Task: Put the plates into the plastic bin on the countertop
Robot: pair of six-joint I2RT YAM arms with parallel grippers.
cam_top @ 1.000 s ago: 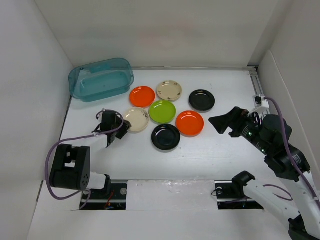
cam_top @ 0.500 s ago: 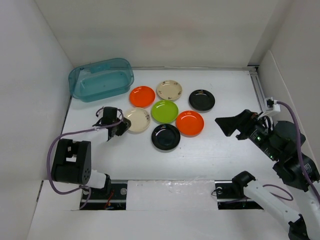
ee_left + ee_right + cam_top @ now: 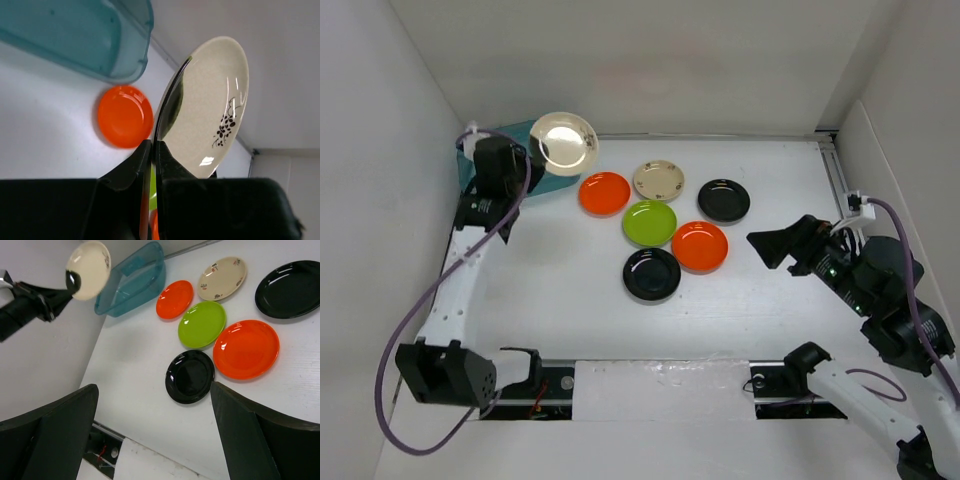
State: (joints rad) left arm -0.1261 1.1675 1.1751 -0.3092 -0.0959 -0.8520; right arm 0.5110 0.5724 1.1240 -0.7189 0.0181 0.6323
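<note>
While the left gripper (image 3: 152, 147) clamps the rim of a cream plate (image 3: 564, 143), this plate is raised, tilted, close by the plastic bin (image 3: 145, 275) at the upper left of the top view; the right gripper (image 3: 772, 243) hovers at the right, fingers wide apart; six other plates (image 3: 646, 222) lie on the countertop (image 3: 560, 290), mid-frame.

Bright, even light fills the matte white tabletop (image 3: 770, 180); shadows are soft. Glare spots gleam on the near glossy black round plate (image 3: 651, 273) and the lifted cream round plate (image 3: 210, 110).
</note>
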